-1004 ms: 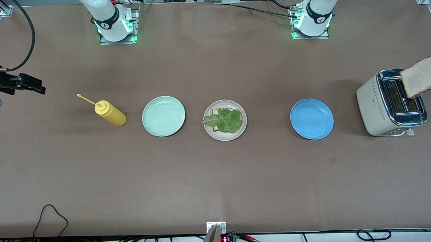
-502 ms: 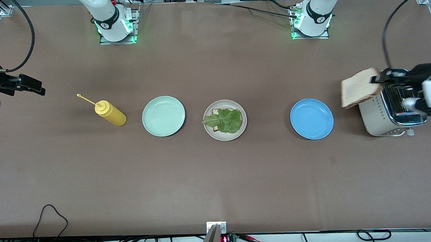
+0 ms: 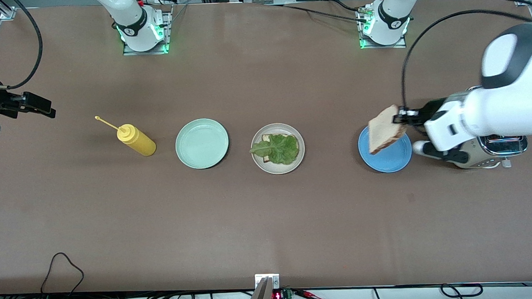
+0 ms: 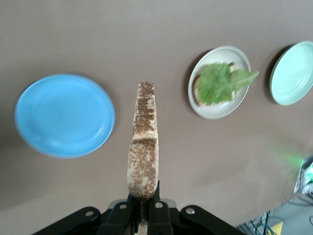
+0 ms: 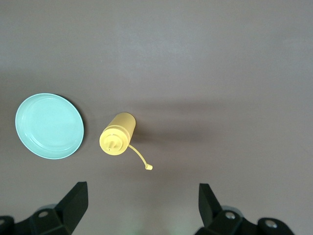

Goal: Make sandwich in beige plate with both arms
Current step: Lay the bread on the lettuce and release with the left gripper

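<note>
Now my right gripper (image 3: pixel 39 107) waits with jaws spread wide at the table's right-arm edge. The beige plate (image 3: pixel 260 161), mid-table, holds toast under lettuce (image 3: pixel 277 148). My left gripper (image 3: pixel 401 116), pinching the top slice (image 3: pixel 384 129), has left the toaster (image 3: pixel 495 150) and hangs over the blue plate (image 3: pixel 390 162); the slice stands on edge, pointing platewards, ready for capping.

white arms (image 3: pixel 511 107) with black joints, looping black cables, green-lit bases, black end effectors.

We see the left arm (image 3: pixel 493 112) covering most of the toaster (image 3: pixel 504 150); lettuce (image 3: pixel 278 148) hides nearly all the bottom toast (image 3: pixel 266 150), and the right gripper (image 3: pixel 30 105) sits half cut off.
</note>
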Tool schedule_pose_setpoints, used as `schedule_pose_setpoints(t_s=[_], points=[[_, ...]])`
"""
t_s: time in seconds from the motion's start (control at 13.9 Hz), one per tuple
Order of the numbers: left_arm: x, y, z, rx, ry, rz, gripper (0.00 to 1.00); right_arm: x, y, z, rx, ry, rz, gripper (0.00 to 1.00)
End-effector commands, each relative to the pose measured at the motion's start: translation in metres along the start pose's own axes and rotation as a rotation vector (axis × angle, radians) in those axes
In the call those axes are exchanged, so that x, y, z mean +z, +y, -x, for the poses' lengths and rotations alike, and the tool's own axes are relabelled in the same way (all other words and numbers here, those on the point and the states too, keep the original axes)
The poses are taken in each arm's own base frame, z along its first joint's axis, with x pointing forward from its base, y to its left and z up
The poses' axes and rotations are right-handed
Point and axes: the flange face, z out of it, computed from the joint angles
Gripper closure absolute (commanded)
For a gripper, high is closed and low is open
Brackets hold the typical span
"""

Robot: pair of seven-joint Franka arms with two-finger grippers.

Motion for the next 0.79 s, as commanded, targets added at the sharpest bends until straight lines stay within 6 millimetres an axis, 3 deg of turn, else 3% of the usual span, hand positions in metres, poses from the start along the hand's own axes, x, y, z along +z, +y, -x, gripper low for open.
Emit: schedule_pose_setpoints(t_s=[0.0, 0.29, 0.5, 0.72], points=[[0.06, 0.022, -0.026, -0.017, 0.028, 0.096, 1.0, -0.005, 0.0, 0.0, 0.007, 0.01, -0.014, 0.0], [0.141, 0.082, -0.036, -0.179, 0.064, 0.259, 0.99, -0.007, 0.0, 0.001, 0.013, 0.013, -0.014, 0.0], [0.184, 0.091, -0.044, -0.275, 0.03, 0.385, 1.0, -0.009, 0.0, 0.002, 0.013, 0.016, -0.013, 0.0], [0.229, 0.117, -0.05, -0.308, 0.0, 0.458, 1.0, -0.009, 0.0, 0.002, 0.012, 0.017, -0.011, 0.0]])
